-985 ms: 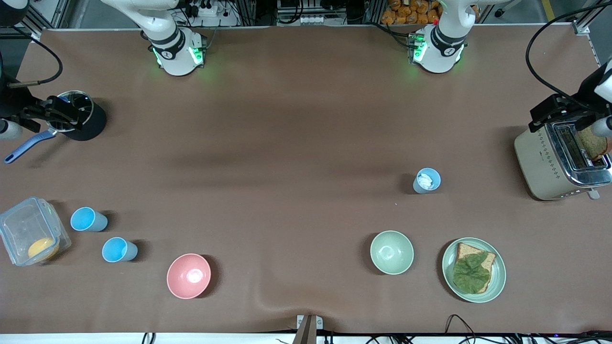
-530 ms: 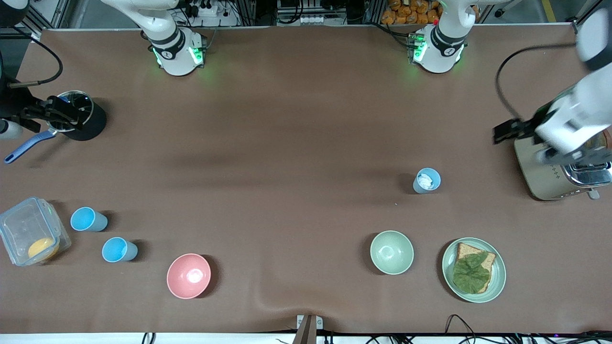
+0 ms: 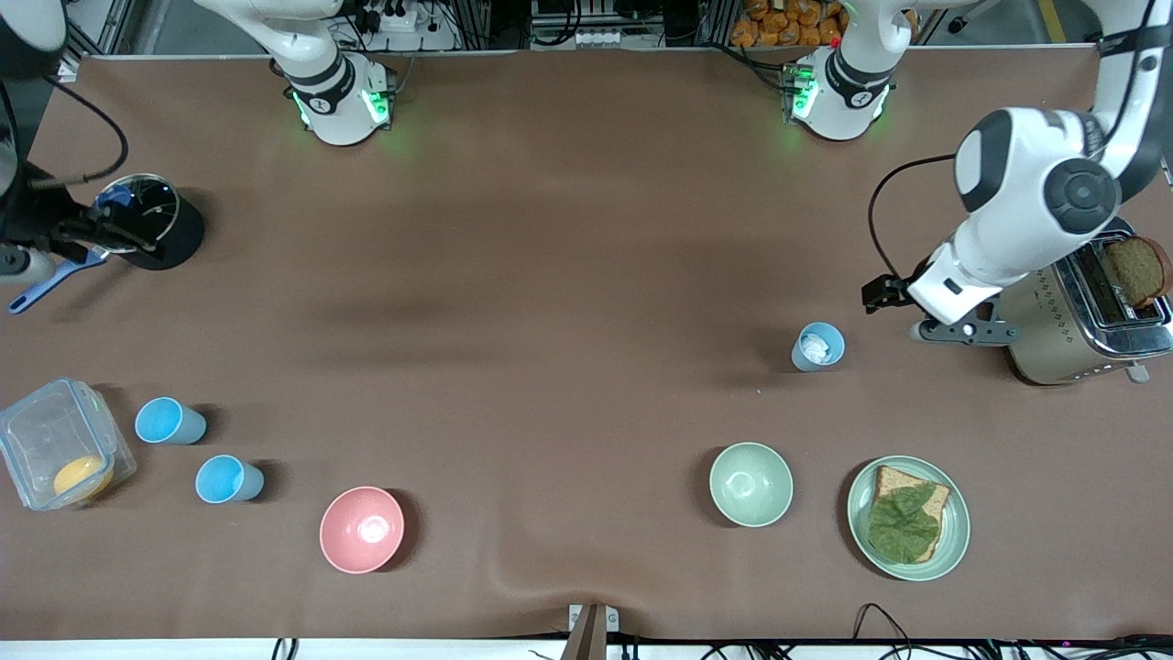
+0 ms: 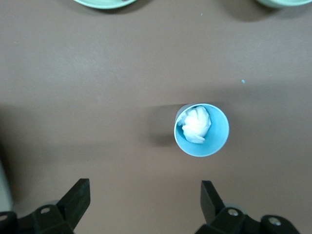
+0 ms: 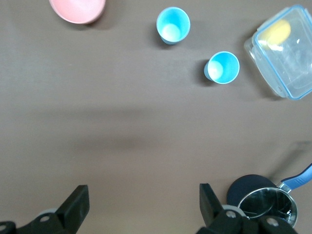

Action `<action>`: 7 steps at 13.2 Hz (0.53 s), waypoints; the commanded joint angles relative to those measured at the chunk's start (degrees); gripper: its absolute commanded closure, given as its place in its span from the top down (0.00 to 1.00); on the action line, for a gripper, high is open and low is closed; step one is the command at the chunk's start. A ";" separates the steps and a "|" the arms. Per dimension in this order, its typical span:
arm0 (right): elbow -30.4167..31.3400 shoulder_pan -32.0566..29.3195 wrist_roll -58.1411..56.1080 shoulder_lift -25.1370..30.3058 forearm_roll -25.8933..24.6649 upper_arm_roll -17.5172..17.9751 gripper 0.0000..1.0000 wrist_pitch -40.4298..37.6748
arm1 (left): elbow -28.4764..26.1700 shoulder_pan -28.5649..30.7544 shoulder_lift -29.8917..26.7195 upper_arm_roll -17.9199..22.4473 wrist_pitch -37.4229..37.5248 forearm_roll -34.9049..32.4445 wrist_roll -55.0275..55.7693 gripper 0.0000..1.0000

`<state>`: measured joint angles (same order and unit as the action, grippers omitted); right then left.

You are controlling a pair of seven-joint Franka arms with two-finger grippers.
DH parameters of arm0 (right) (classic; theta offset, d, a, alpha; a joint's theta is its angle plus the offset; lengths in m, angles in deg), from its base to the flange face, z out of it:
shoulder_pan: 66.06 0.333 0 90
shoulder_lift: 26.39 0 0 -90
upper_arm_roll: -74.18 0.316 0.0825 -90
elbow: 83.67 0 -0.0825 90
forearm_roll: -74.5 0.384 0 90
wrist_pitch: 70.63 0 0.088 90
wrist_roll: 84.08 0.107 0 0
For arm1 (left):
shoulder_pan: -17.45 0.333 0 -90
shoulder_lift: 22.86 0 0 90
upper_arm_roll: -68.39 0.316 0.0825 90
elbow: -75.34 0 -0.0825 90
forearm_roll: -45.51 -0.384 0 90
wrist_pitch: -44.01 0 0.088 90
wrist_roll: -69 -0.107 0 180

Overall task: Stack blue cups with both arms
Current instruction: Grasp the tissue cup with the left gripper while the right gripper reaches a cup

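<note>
Blue cups (image 3: pixel 817 346) (image 3: pixel 169 422) (image 3: pixel 228 480) stand upright (mouths up); left end effector (image 4: pixel 141 202) and right end effector (image 5: pixel 141 204) gape open.

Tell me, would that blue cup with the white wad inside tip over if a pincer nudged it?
Probably. The blue cup looks like thin plastic, so likely light. It stands upright and is tall for its base, so it may topple. The white wad looks like crumpled tissue, adding little weight.

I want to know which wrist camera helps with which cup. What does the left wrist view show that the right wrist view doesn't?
Only the left wrist view shows the grey-blue cup with a white wad inside, ahead of the open left gripper. Only the right wrist view shows two bright blue cups, the pink bowl, the clear container and the pot, with the open right gripper. Both show the brown table.
</note>
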<state>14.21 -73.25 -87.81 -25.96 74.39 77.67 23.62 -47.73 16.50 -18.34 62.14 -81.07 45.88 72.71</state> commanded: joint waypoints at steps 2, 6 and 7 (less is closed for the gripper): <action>0.13 -3.96 -0.49 -5.07 0.02 0.56 1.00 1.64 | -1.47 -0.01 4.25 -0.87 -5.95 1.48 1.11 0.85; -3.90 -8.01 -0.49 -16.12 -0.06 0.56 1.00 2.35 | -1.30 -1.50 8.74 -1.66 -10.79 1.48 3.23 0.80; -6.18 -9.06 -0.58 -20.16 -0.67 0.47 1.00 3.48 | -1.21 -1.68 9.88 -1.66 -11.84 1.48 3.49 0.79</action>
<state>14.03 -79.77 -87.90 -38.06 74.36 77.40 26.95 -49.34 15.36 -10.35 60.68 -90.81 45.92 75.48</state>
